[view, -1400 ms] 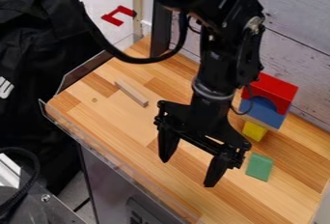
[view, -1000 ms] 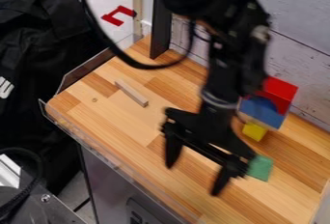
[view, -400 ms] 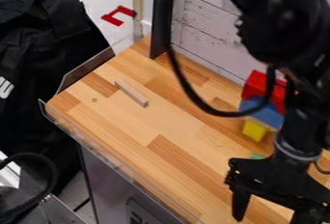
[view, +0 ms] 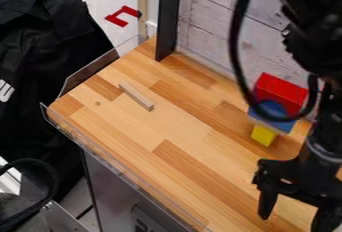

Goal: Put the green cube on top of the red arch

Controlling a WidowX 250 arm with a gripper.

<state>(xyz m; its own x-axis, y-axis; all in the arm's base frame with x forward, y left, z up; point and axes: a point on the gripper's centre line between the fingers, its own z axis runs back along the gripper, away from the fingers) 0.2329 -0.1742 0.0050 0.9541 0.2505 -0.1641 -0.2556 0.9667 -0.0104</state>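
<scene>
The red arch (view: 277, 88) is a smooth, bright block with straight edges, and its curved opening has blue inside. It stands near the wall (view: 207, 36) of rough whitish boards, above a blue block (view: 284, 127) and a small yellow block (view: 264, 135). A dark cable (view: 235, 51) passes in front. The black gripper (view: 294, 223) is at the lower right, its jaws wide apart and holding nothing. A plain wooden stick (view: 136, 96) lies on the striped wooden table (view: 174, 131)
</scene>
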